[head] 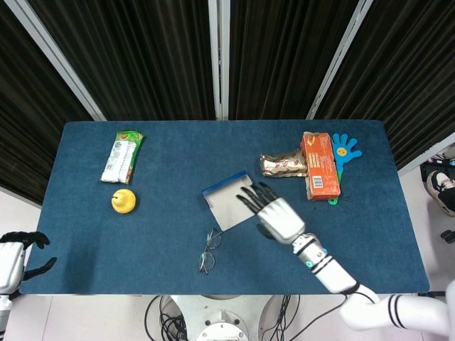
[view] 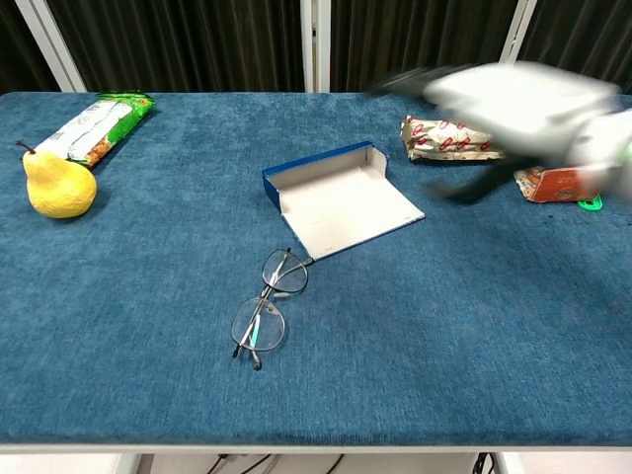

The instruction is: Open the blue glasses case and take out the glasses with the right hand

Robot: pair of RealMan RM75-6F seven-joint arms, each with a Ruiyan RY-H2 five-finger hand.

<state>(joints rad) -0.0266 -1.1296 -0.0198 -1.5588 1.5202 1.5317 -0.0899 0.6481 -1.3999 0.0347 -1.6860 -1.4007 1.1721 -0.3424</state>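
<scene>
The glasses [view: 265,308] lie folded on the bench [view: 118,326], just in front of the blue glasses case [view: 341,198], which lies open with nothing in it. My right hand [head: 274,213] hovers over the case's right side, fingers [head: 250,198] spread wide, holding nothing. Beyond the case lie a foil snack pack [head: 283,165] and orange box [head: 319,166]; far left, a pear [view: 56,184].

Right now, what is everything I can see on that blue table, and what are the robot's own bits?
glasses case: one, blue outside, pale inside, open, table centre
glasses: one pair, thin metal frame, on the cloth in front of the case
pear: one, yellow, left side
snack bar: one, green and white wrapper, back left
foil packet: one, gold, back right
carton: one, orange, beside the packet
hand-shaped toy: one, blue, far right
right hand: fingers spread, empty, over the case's right edge
left hand: off the table's left corner, empty
</scene>
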